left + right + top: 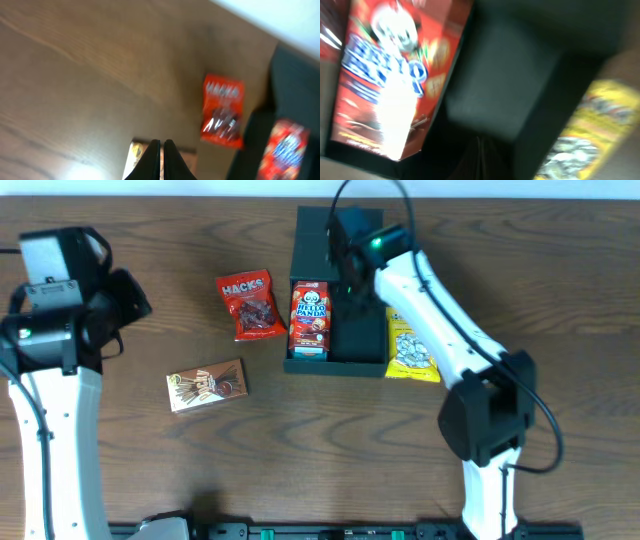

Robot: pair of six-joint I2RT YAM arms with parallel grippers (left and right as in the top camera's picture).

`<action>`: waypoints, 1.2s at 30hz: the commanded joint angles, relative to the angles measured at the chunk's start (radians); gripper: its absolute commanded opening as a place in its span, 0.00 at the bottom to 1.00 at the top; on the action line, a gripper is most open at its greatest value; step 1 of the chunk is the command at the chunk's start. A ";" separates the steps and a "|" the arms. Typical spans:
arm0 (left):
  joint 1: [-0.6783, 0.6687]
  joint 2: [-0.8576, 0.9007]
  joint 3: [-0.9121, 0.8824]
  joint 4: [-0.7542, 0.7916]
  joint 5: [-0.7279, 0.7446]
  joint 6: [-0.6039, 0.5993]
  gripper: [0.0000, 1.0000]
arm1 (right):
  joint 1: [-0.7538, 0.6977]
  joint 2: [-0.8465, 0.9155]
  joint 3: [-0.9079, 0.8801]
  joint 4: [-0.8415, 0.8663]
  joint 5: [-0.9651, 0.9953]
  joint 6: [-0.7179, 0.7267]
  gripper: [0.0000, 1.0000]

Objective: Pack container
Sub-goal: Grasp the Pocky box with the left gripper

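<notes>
Left hand [161,148] pinched fully closed, nothing in it, up over left part of surface [300,450], well apart from container. Right hand [481,151] closed tight too, nothing gripped, hovering over open container [357,335] at far middle of surface, lid open toward far edge. Hello Panda box [309,320] lying inside along container's left wall, rest of floor bare. Red Hacks bag [250,305] just left of container, yellow snack pack [411,348] just beside right wall, brown snack box [207,385] nearer me on left. Both wrist views pretty blurry, fyi.
</notes>
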 commanded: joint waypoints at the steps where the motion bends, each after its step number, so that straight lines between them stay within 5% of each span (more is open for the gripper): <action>1: 0.000 0.013 -0.106 -0.008 0.051 0.125 0.06 | -0.025 -0.129 0.110 -0.007 0.074 -0.063 0.02; 4: 0.000 0.013 -0.217 -0.016 0.116 -0.074 0.06 | -0.061 -0.222 0.163 0.011 0.105 -0.081 0.02; 12: -0.145 0.013 -0.531 0.008 0.114 -0.889 0.06 | -0.244 -0.370 0.174 -0.053 0.119 -0.081 0.02; 22: -0.280 0.013 -0.580 0.030 -0.009 -1.756 0.06 | -0.339 -0.370 0.173 -0.056 0.118 -0.070 0.02; 28: -0.279 0.028 -0.580 0.133 -0.110 -1.862 0.06 | -0.362 -0.370 0.173 -0.054 0.086 -0.070 0.02; 29: -0.279 0.037 -0.580 0.148 -0.114 -1.862 0.09 | -0.365 -0.370 0.173 -0.054 0.080 -0.070 0.02; 33: -0.280 0.075 -0.580 0.177 -0.104 -1.850 0.92 | -0.375 -0.370 0.173 -0.055 0.080 -0.070 0.02; 36: -0.280 0.097 -0.580 0.178 -0.094 -1.843 0.95 | -0.377 -0.370 0.173 -0.056 0.080 -0.070 0.03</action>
